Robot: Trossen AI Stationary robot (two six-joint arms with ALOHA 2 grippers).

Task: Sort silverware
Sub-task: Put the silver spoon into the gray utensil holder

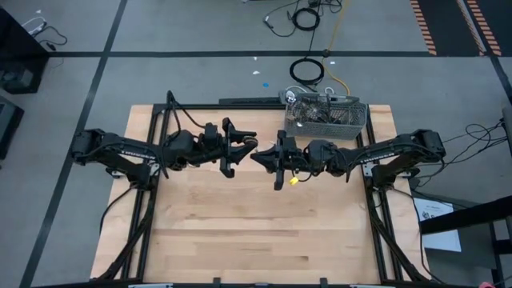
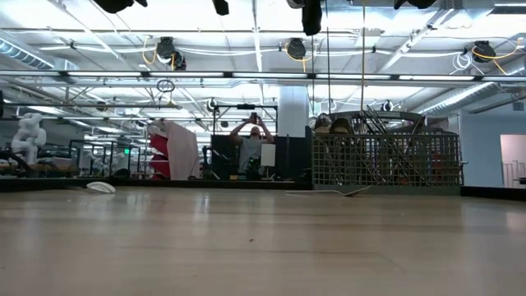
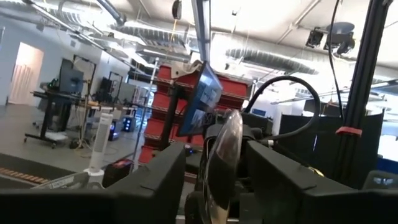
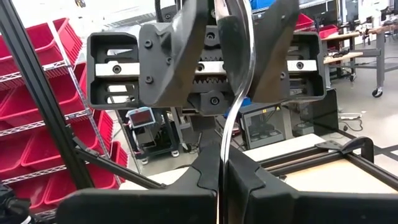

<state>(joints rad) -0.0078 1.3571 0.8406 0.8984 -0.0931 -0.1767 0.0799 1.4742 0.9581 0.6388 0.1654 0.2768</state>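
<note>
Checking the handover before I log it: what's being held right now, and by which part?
A spoon, pinched by its thin handle in the right gripper. The left gripper has its fingers either side of the bowl, not yet clamped.

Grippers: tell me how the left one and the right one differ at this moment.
The right gripper is shut on the spoon's handle; the left gripper stands open, its fingers either side of the spoon's bowl.
The right gripper is nearer the basket; the left gripper is farther from it.
Shared: both hang above the table, tip to tip, facing each other.
</note>
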